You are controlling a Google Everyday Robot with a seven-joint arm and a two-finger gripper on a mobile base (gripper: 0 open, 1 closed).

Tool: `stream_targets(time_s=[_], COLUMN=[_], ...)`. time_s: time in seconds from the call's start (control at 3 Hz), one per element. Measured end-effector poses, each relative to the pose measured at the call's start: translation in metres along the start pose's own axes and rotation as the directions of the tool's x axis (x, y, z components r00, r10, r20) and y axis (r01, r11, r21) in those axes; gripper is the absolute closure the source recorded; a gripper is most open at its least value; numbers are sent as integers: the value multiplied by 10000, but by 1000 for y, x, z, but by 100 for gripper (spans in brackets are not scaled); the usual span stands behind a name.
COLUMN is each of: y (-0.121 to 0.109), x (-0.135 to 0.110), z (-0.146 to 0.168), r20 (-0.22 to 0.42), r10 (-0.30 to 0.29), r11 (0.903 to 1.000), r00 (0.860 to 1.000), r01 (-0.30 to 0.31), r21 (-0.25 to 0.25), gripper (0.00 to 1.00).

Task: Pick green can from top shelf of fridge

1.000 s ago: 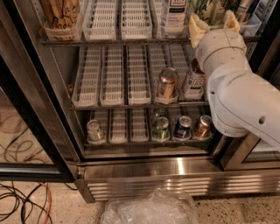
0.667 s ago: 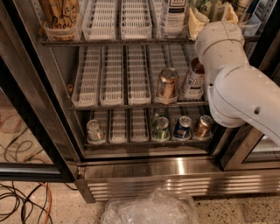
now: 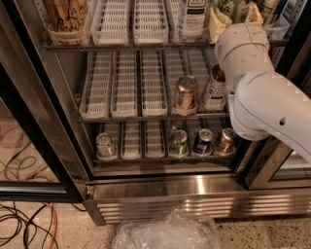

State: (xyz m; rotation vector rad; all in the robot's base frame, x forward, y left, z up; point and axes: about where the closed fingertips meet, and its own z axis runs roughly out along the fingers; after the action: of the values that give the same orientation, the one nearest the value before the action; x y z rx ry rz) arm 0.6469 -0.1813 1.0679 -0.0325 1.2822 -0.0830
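The fridge [image 3: 194, 187] stands open in front of me. Its top shelf [image 3: 121, 46] runs along the top of the view, fitted with white slotted lane trays. My gripper [image 3: 235, 17] reaches into the right end of that shelf. Its cream fingers [image 3: 217, 23] stand apart on either side of the pale green can [image 3: 230, 6]. Only a small part of the can shows between them, at the frame's top edge. The white arm [image 3: 272, 102] covers the right side of the shelves.
A tall brown-printed can [image 3: 65, 17] and a white bottle [image 3: 192, 14] stand on the top shelf. The middle rack holds a gold can [image 3: 185, 92] and a white can [image 3: 214, 87]. The bottom rack holds several cans. A crumpled plastic bag [image 3: 167, 231] and cables [image 3: 24, 226] lie on the floor.
The arm has moved up and deeper into the top shelf. The fingers now sit at the frame's top edge around the green can.
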Motion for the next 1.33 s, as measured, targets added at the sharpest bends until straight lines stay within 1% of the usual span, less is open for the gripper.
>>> stream_targets(time_s=[0.33,0.67,1.0,1.33], y=[0,0,0,-2], x=[3,1,1,-2], z=[1,1,1,2], r20=[-63,-63,-63,2], r10=[84,84,84,140], r11=[9999,9999,9999,9996], r00=[9999,9999,9999,9999], r01=[-83,-84,-84,-140], r21=[94,94,94,225], gripper=[61,79,100,100])
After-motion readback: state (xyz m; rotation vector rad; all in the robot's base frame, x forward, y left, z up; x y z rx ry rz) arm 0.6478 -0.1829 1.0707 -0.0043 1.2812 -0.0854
